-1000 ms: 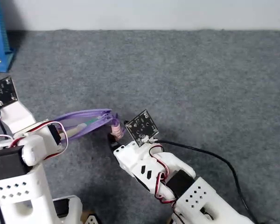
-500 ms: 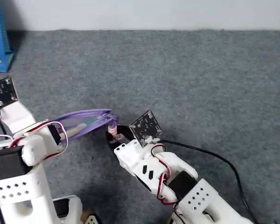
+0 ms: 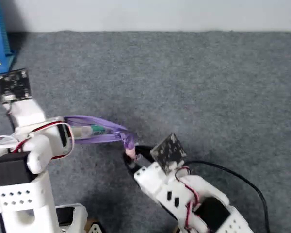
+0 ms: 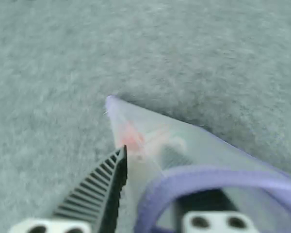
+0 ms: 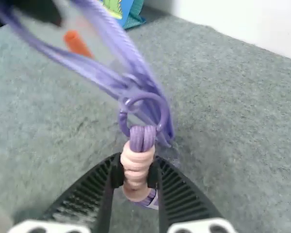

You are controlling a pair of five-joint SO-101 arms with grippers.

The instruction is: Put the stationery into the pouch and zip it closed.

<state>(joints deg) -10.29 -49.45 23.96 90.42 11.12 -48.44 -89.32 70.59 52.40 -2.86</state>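
While pinching the pink zipper pull [image 5: 135, 177] in the right gripper [image 5: 136, 167], with jaws pressing together on it, holding the pouch [image 3: 89, 128] off the grey surface [image 3: 208, 87]. Releasing its left end from the left gripper [image 4: 157, 182], with jaws opening at the clear film. Stretching lengthwise left to right between both arms, with the pull at the near right tip and orange stationery [image 5: 73, 39] inside. Probably calling for a straight draw along that same axis.
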